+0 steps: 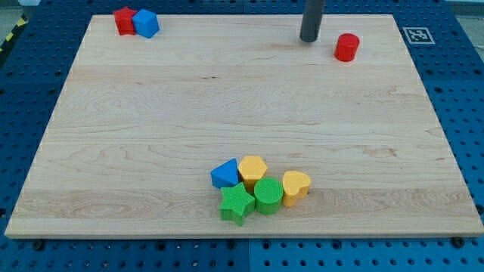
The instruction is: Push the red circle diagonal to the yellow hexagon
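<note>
The red circle point(347, 47) stands near the view's top right of the wooden board. My tip point(308, 39) is just to its left, a short gap apart. The yellow hexagon point(252, 169) sits far below, near the view's bottom centre, in a tight cluster of blocks. It touches a blue triangle point(224, 174) on its left and a green circle point(268, 194) below right.
A green star point(237, 202) and a yellow heart point(296, 184) complete the bottom cluster. A red block point(124, 20) and a blue block point(146, 23) sit together at the top left corner. The board's edge point(242, 236) meets a blue pegboard.
</note>
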You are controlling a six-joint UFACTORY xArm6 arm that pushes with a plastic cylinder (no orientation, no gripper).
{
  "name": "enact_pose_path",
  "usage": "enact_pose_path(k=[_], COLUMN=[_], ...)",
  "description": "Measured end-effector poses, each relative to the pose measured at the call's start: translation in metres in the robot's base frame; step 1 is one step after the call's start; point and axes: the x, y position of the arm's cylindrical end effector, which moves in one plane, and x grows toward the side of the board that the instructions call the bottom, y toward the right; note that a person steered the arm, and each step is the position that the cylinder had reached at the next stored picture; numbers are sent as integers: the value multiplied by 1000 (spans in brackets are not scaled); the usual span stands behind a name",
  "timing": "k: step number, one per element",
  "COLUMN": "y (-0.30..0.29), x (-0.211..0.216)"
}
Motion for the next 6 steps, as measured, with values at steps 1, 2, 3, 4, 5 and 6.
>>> enact_pose_path(k=[1,2,3,4,5,6], y=[-3,-9,27,67,73,73], x=[0,-24,-24,-23,10,25])
